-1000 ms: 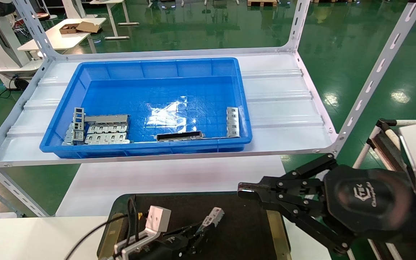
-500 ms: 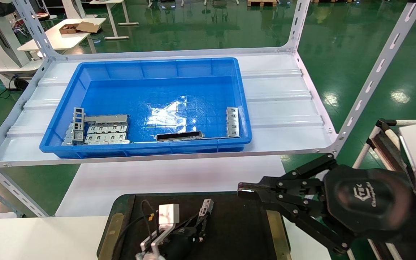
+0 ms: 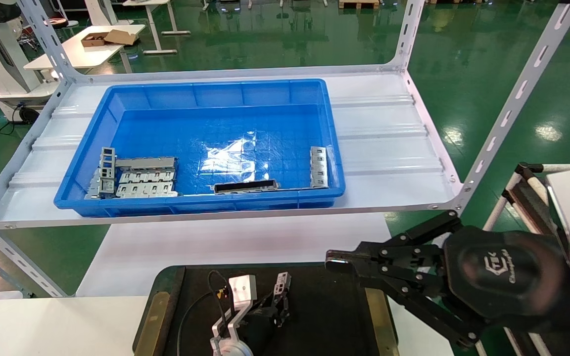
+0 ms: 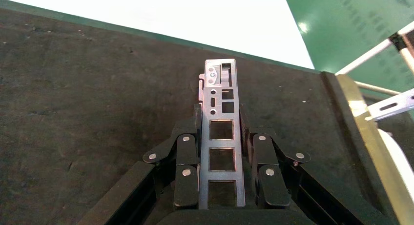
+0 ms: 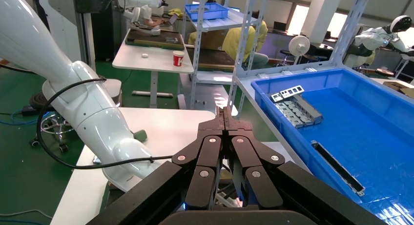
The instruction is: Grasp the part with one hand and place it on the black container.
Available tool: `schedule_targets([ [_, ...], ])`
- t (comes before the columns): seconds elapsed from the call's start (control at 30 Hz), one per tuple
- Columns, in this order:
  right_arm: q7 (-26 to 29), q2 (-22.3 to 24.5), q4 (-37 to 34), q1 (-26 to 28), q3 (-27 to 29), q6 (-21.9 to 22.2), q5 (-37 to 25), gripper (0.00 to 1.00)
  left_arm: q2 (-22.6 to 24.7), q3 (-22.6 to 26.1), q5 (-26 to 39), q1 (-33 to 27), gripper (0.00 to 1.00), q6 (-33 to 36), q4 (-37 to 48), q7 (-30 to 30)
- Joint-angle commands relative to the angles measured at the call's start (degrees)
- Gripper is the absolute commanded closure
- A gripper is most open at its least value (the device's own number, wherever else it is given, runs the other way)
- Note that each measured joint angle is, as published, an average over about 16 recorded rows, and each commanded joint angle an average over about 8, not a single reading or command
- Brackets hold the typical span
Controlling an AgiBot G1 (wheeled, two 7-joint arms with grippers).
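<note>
1. Left gripper point(image 4: 222, 152), black and two-fingered, was clenched on the narrow silver-grey metal part point(image 4: 221, 137) with its row of rectangular cut-outs; the part ran lengthwise between the jaws, its lower stretch clamped and its far end jutting past the fingertips.
2. Part and gripper point(image 3: 277, 301) stood over the flat black-brown rectangular container point(image 3: 334, 316) with brass-coloured edge strips; whether the part's tip touched the surface could not be told.
3. Right gripper point(image 3: 337, 262) hung above the container's right edge, jaws pressed together on nothing.
4. Blue plastic bin point(image 3: 206, 91) on the white shelf held grey stamped plates point(image 3: 144, 179), a long dark slotted bar point(image 3: 246, 186) and another silver-grey bar point(image 3: 318, 167).
5. Container's near edge was cut off in the head view; the part's near end was hidden within the gripper body.
</note>
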Motion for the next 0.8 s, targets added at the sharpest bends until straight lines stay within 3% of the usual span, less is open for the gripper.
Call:
schedule_targets([
  [0.03, 0.00, 0.00, 0.00, 0.00, 0.00, 0.00, 0.00, 1.00, 0.44, 0.73, -1.38, -0.32, 1.00, -1.17, 0.15, 0.90],
  [0.1, 0.00, 0.00, 0.00, 0.00, -0.01, 0.00, 0.01, 0.94, 0.63, 1.16, -2.05, -0.42, 1.00, -2.08, 0.15, 1.48],
  [0.13, -0.01, 0.00, 0.00, 0.00, -0.01, 0.00, 0.01, 0.82, 0.70, 1.34, -2.33, -0.45, 1.00, -2.44, 0.16, 1.70],
  [0.2, -0.01, 0.01, 0.00, 0.00, -0.01, 0.01, 0.01, 0.57, 0.82, 1.64, -2.84, -0.52, 0.89, -3.01, 0.22, 2.03],
  [0.3, -0.01, 0.01, 0.00, 0.00, -0.02, 0.01, 0.01, 0.20, 0.93, 1.99, -3.51, -0.62, 0.54, -3.50, 0.43, 2.27],
  [0.37, -0.01, 0.01, 0.00, 0.01, -0.02, 0.01, 0.02, 0.01, 0.98, 2.18, -3.96, -0.68, 0.29, -3.65, 0.58, 2.32],
  [0.43, -0.01, 0.01, 0.00, 0.01, -0.03, 0.01, 0.02, 0.00, 1.01, 2.38, -4.39, -0.75, 0.09, -3.70, 0.71, 2.34],
  [0.5, -0.02, 0.01, 0.00, 0.01, -0.03, 0.01, 0.02, 0.00, 1.02, 2.55, -4.79, -0.79, 0.00, -3.72, 0.83, 2.31],
  [0.8, -0.03, 0.02, 0.00, 0.01, -0.05, 0.02, 0.04, 0.00, 0.86, 3.02, -5.68, -0.97, 0.00, -3.51, 1.02, 1.87],
])
